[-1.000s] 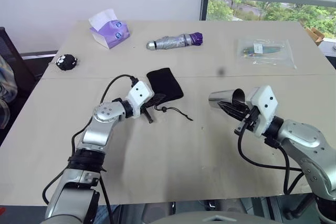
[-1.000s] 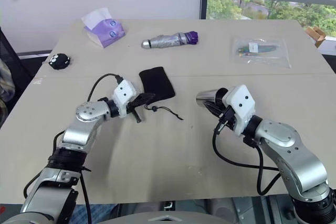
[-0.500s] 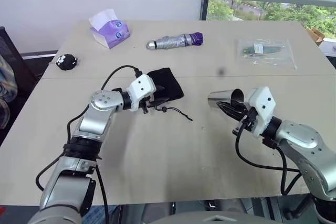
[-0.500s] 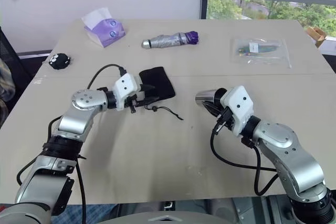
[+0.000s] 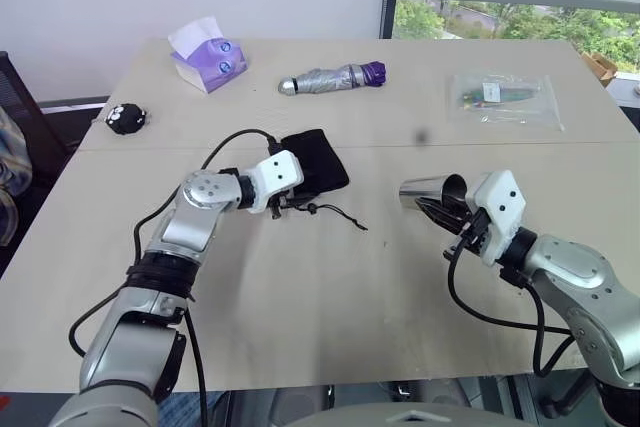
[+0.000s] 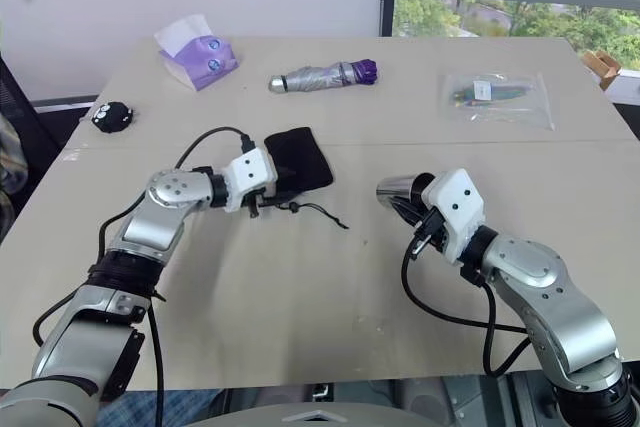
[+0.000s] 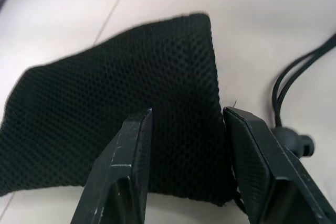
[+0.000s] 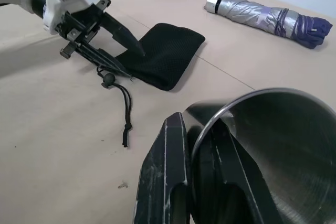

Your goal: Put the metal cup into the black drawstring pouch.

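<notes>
Lying at the far left of the tan table (image 5: 330,297) was a small round black fuzzy toy (image 5: 126,118), and beyond it, nearer the wall, stood a purple tissue box (image 5: 209,58) with a white tissue sticking up.

The left gripper (image 5: 292,197) reached in from the left toward the black drawstring pouch (image 5: 316,161), which lay flat on the table near the middle, across the seam between the two tabletop halves. Its two black fingers (image 7: 125,166) stood parted at the pouch's near edge, one on either side of the corner of the mesh fabric, with nothing clamped between them. The pouch's thin cord and toggle (image 5: 335,213) trailed off over the table toward the right, just beside the fingertips.

Behind the pouch, well apart from it, a silver folded umbrella (image 5: 333,78) with a purple end rested on its side.

To the right, the right gripper (image 5: 444,215) was closed on the rim of the metal cup (image 5: 430,192), one finger inside the mouth and one outside, as the right wrist view showed. The cup was held tipped on its side above the table, well apart from the pouch.

At the far right lay a clear plastic bag (image 5: 505,98) with small items inside.
</notes>
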